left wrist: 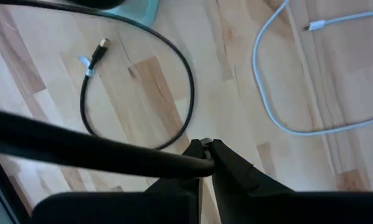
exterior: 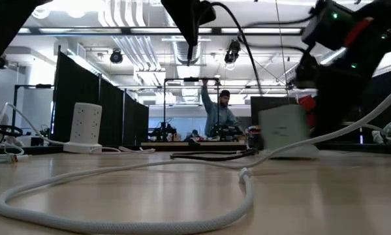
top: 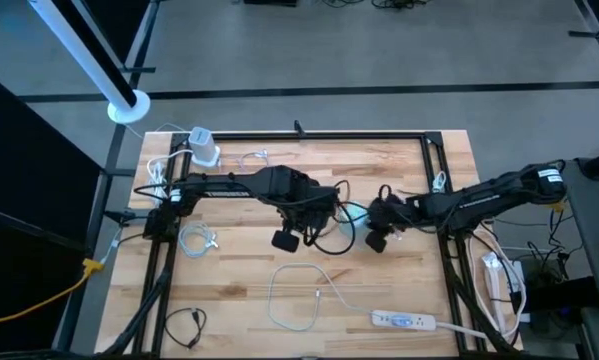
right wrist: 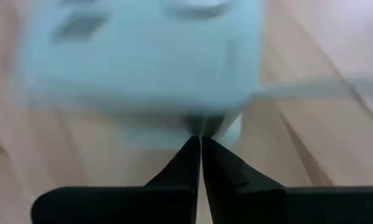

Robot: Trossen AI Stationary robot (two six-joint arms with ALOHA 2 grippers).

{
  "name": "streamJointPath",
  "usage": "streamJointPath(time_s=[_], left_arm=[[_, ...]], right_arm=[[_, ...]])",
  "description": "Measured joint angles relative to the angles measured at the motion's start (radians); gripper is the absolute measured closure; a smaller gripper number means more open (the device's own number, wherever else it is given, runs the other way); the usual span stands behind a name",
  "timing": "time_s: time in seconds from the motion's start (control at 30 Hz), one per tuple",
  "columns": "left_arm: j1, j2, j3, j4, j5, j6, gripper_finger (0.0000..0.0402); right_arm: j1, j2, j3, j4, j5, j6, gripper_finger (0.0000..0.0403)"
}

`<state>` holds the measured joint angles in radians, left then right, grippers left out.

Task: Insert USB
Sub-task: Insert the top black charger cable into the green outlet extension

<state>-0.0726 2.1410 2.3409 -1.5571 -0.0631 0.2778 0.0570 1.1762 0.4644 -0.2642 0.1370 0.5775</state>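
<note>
- Left hand [left wrist: 202,152] hangs over the middle of the desk [top: 419,290], fingers pressed together and pinching a black cable [left wrist: 99,152] that runs straight out to one side from the fingertips.
- The rest of that black cable makes a loose loop on the wood just ahead of the hand, and its USB plug [left wrist: 101,45] sits at the far end of the loop, well away from the pinch.
- My guess is the cable is light and floppy, so holding it mid-length leaves the plug dangling. Better to grab right behind the plug's stiff shell.
- Right hand [right wrist: 201,146], just beside the left one, has its fingers pressed together with nothing between them that I can see, tips right up against a pale charger block [right wrist: 142,68].
- The block looks light and smooth, so it'll probably slide when pushed.
</note>
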Motion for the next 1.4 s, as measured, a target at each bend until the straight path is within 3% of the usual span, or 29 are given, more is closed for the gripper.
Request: streamJointPath(time_s=[0.1,0.53,0.6,0.83,1.1,1.4], left_arm=[[0.0,0.0,0.0,0.004,0.0,-0.011,0.0392],[-0.003,0.0,0.0,0.081,-0.006,0.013,0.0392],[0.0,0.0,0.0,0.121,-0.007,0.04,0.0392],[0.02,0.0,0.0,0.159,-0.007,0.073,0.0392],[0.021,0.0,-0.003,0.135,-0.007,0.065,0.0392],[0.027,0.002,-0.125,0.252,-0.006,0.275,0.0392]], right_arm=[[0.0,0.049,0.003,0.142,-0.023,-0.041,0.0402],[0.053,-0.03,0.082,-0.188,0.134,0.002,0.0403],[0.042,-0.036,0.082,-0.184,0.196,0.003,0.0403],[0.023,0.084,0.072,0.065,0.211,-0.078,0.0403],[0.026,0.247,0.072,0.314,0.091,-0.168,0.0403],[0.057,0.009,0.08,0.004,0.073,-0.174,0.0403]])
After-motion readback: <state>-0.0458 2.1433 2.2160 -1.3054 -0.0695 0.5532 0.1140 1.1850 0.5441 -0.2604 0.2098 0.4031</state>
